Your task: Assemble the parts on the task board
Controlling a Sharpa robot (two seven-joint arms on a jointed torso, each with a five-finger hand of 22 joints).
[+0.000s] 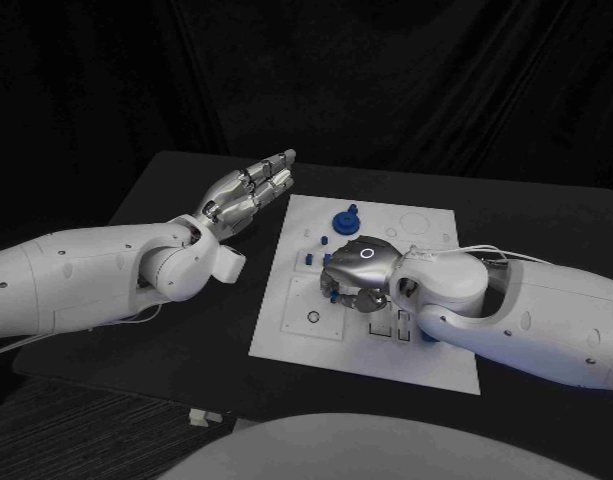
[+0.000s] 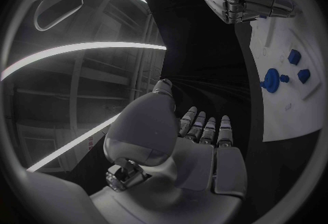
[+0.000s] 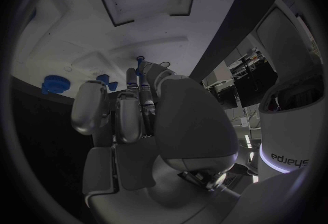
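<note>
In the head view the task board [image 1: 306, 335] sits mid-table; the right hand [image 1: 360, 268] is curled down over its middle among the small blue parts [image 1: 324, 260], though I can't tell if it's actually gripping one. A round blue knob [image 1: 347, 219] stands further back on the board. The left hand [image 1: 249, 192] hovers just off the board's left edge, fingers straight and holding nothing. Left wrist view: same flat left hand [image 2: 194, 142], board [image 2: 304, 33] beside it. Right wrist view: the right hand's fingers [image 3: 130, 115] are bunched over the board [image 3: 82, 38], with something blue [image 3: 140, 61] at their tips.
</note>
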